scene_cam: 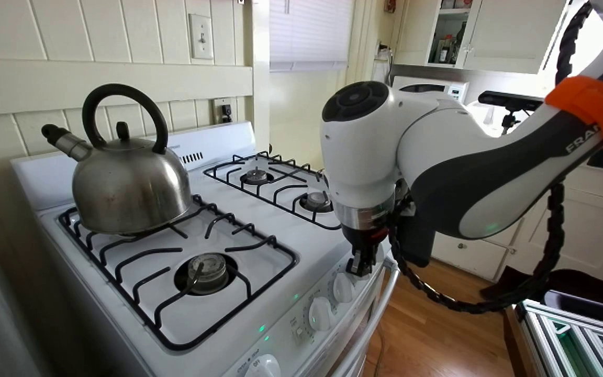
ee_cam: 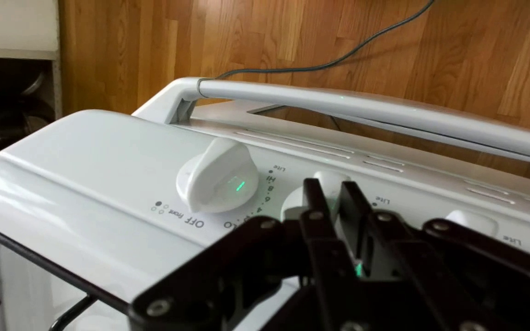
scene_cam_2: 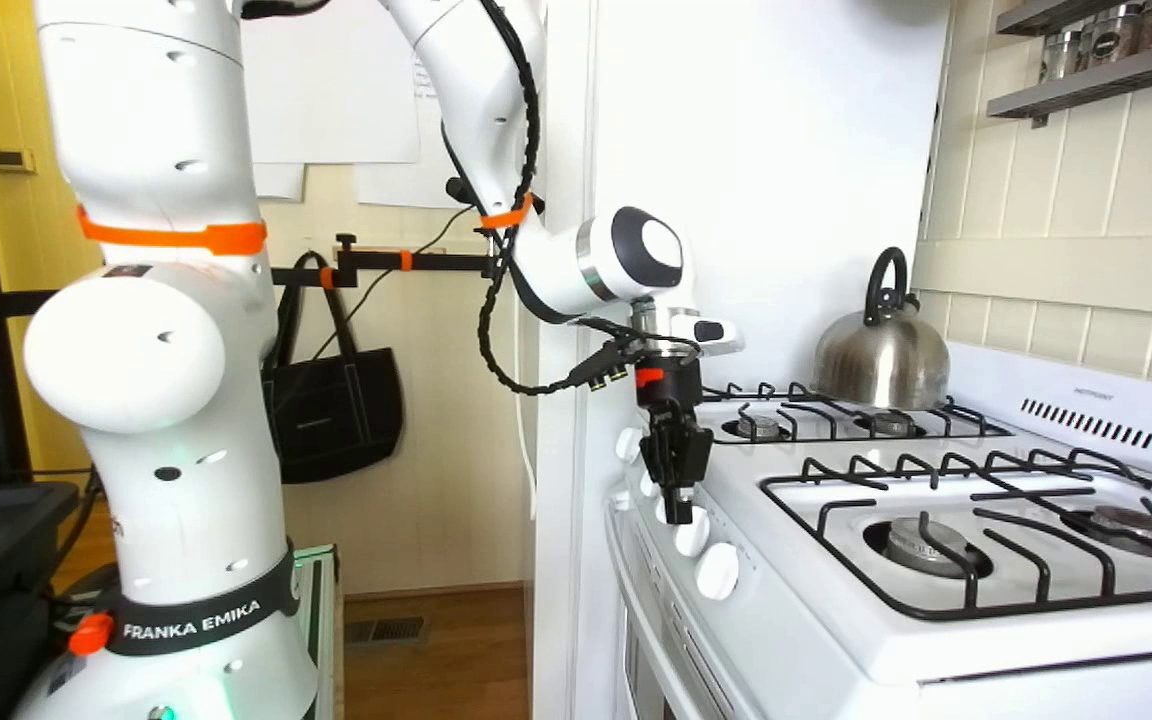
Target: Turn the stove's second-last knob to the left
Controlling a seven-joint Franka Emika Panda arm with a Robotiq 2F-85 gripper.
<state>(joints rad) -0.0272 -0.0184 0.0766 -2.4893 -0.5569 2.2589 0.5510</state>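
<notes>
1. White enamel stove (scene_cam: 280, 225) = task's thing; its front panel (ee_cam: 99, 161) lies directly under the gripper (ee_cam: 331, 186). Risk: pushing too deep jams the tool into the panel, since height over it is hard to judge. Room: straight up looks like the free way out.
2. Nearest grate (ee_cam: 46, 266): stove-top side of the tool, near but apart. Risk: tilting back mid-twist may catch the wire. Raised edge, so lift before moving that way.
3. Oven door handle (ee_cam: 361, 102): opposite side from the grate, running along the tool's outer side. Risk: overshooting outward clips the bar. Slim strip of stove between, open air past it.
4. Last knob (ee_cam: 221, 179), just beside the tool; third-last knob (ee_cam: 472, 223), on its other side. Risk: sideways drift or spreading too wide nudges either, turning the wrong one. Only short bare panel each way = tight sideways room.
5. Second-last knob (ee_cam: 294, 202): right below the tool, partly hidden behind it. Risk: off-centre pinch slips, or it may need pressing in and won't turn.
6. Fingertips (ee_cam: 312, 193): nearly shut; contact with the knob can't be told. Risk: gap looks narrow, so one tip may sit on top instead of straddling.
</notes>
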